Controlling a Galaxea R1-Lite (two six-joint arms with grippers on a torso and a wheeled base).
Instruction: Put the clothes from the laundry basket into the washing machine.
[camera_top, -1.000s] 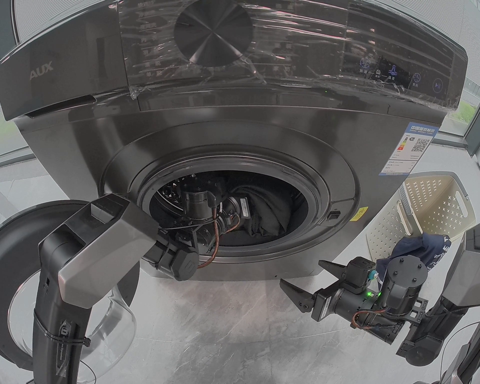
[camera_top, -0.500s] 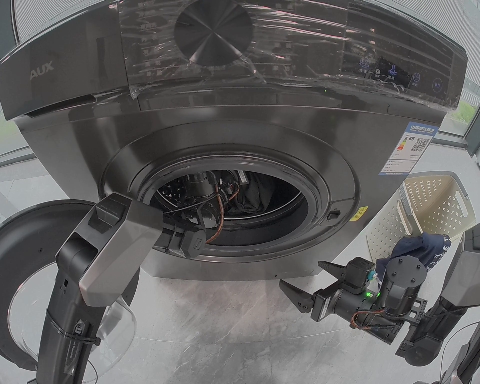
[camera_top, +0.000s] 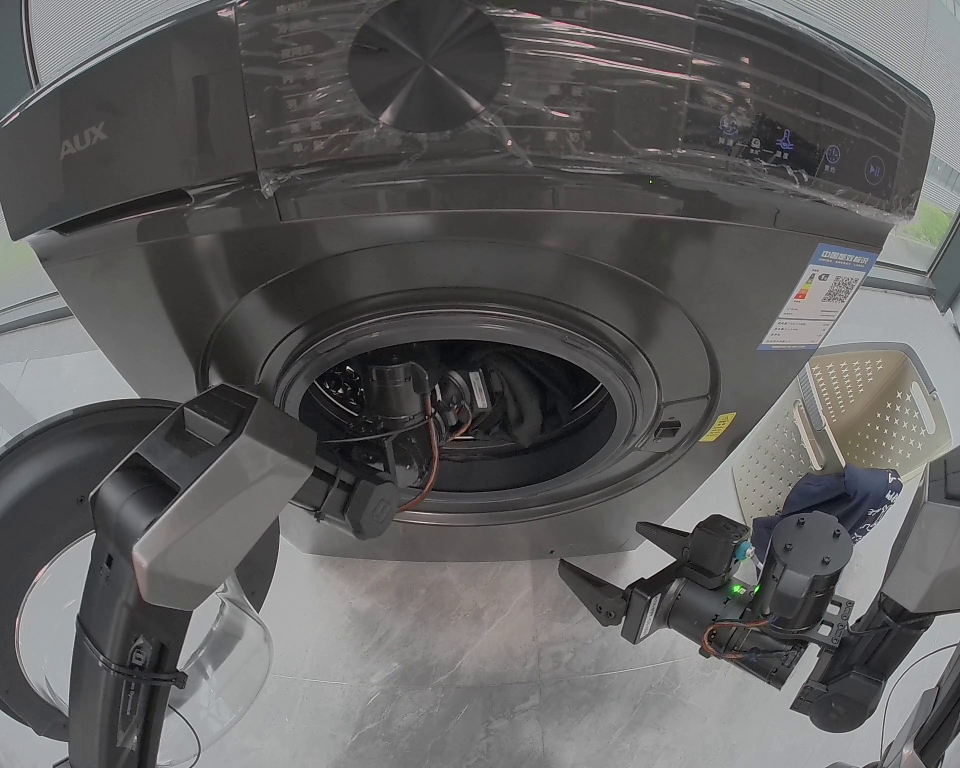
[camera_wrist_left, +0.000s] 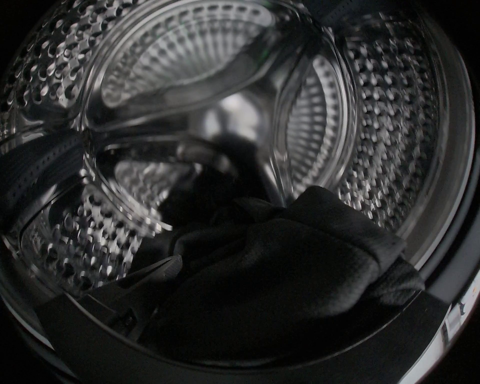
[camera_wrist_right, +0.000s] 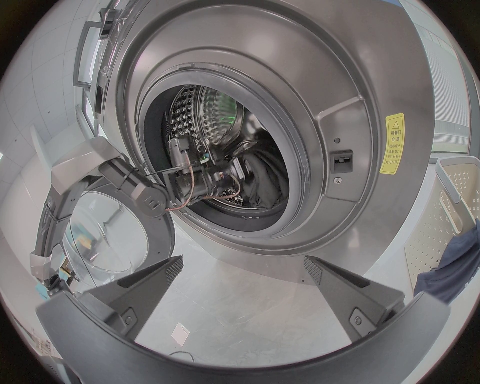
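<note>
Dark garment (camera_wrist_left: 280, 270) heaped at the front lip of the drum (camera_wrist_left: 390, 125) of the washing machine (camera_top: 480, 250). The left gripper (camera_wrist_left: 240, 265) is inside the drum with its jaws spread; the cloth lies over one finger and the other finger (camera_wrist_left: 155, 272) is bare. The right gripper (camera_top: 605, 550) hangs outside above the floor, jaws wide apart and empty. To the right, a blue garment (camera_top: 850, 495) drapes over the rim of the laundry basket (camera_top: 880, 400). The machine door (camera_top: 40, 500) stands open at left.

Head camera looks steeply down, close on the dark grey front-loading washing machine (camera_top: 150, 290). Left wrist camera sits inside its perforated steel drum (camera_wrist_left: 390, 125). Right wrist camera, low outside, faces the same drum.
</note>
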